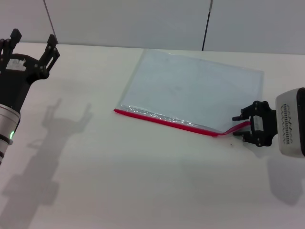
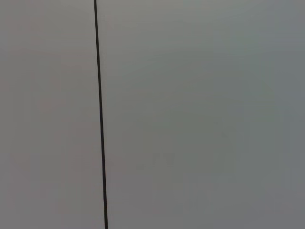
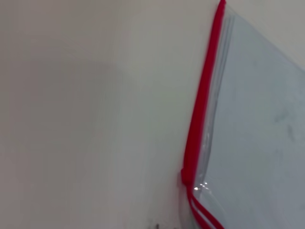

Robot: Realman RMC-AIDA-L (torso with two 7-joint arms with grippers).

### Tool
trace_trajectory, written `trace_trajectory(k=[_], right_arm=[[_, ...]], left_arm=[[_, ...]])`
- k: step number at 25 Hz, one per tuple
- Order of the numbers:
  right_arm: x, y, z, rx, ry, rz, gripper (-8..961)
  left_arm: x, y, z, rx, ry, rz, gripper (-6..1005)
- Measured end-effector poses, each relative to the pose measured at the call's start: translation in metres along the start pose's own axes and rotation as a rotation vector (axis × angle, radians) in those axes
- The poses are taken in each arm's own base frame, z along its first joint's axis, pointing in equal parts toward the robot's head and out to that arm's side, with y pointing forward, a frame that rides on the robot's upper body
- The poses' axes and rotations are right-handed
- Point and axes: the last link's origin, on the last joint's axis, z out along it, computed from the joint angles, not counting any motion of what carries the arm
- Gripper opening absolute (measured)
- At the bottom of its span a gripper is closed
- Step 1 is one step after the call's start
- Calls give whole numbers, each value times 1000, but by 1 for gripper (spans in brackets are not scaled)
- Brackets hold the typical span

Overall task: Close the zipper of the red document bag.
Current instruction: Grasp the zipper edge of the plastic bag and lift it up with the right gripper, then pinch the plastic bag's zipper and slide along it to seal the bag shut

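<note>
The red document bag (image 1: 190,90) lies flat on the white table, a translucent pale blue pouch. Its zipper (image 1: 162,121) is the red strip along the near long edge, kinked upward near its right end. My right gripper (image 1: 239,126) is at that right end, low over the table, fingers apart with the lifted red strip running between them. The right wrist view shows the zipper (image 3: 202,105) beside the pouch (image 3: 257,124), with a small red knot where the strip bends. My left gripper (image 1: 33,40) is raised at the far left, open and holding nothing.
The white table (image 1: 119,181) spreads wide in front of and left of the bag. A grey wall with a thin black vertical seam (image 2: 100,114) stands behind, and the left wrist view shows only that.
</note>
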Motion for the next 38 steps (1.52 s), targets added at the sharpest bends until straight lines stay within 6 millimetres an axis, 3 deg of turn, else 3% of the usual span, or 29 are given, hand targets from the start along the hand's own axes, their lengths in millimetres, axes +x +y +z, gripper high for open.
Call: trace_trajectory(k=[7, 15, 24, 36, 38], right_arm=[[-3, 1, 1, -5, -4, -16, 228], [-15, 5, -6, 42, -63, -11, 70], [-33, 3, -8, 54, -89, -7, 49], [-43, -3, -6, 56, -111, 0, 55], [-44, -3, -6, 58, -110, -2, 56]], left_arm=[[0, 0, 0, 0, -1, 0, 862], [-1, -1, -2, 1, -5, 1, 861], [-9, 22, 1, -181, -63, 86, 861], [-32, 82, 13, -547, -167, 382, 861], [-35, 102, 12, -619, -145, 492, 861]])
